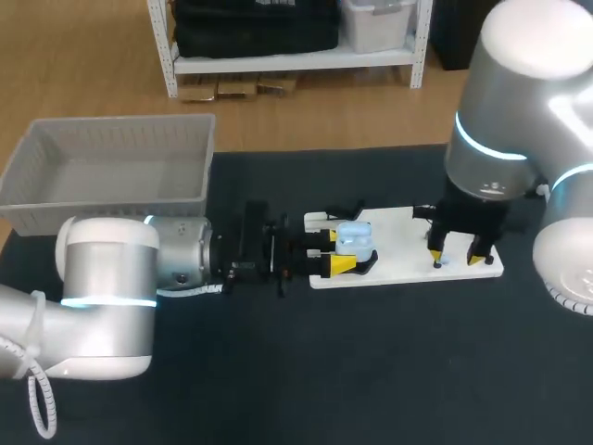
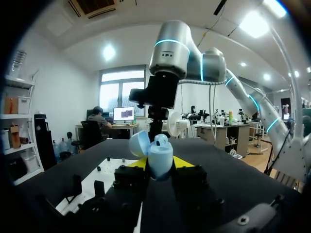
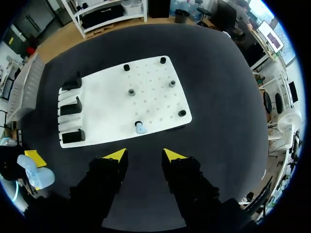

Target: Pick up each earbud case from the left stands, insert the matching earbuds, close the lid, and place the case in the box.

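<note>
Left gripper (image 1: 332,251) pinches the light-blue earbud case (image 1: 355,238) with its lid hinged open, at the left end of the white board (image 1: 398,227). Right gripper (image 3: 143,155) is spread, empty and pointing down over the board's right end. A blue earbud (image 3: 140,128) sits on its peg just ahead of the fingers, roughly in line with their gap. The right arm is nearer the earbud. Case and earbud are well apart.

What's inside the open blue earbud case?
One rounded pale blue piece, likely an earbud, sits in the mouth of the earbud case, whose lid is tipped open. The left end effector grips it; the case wall hides the deeper interior.
</note>
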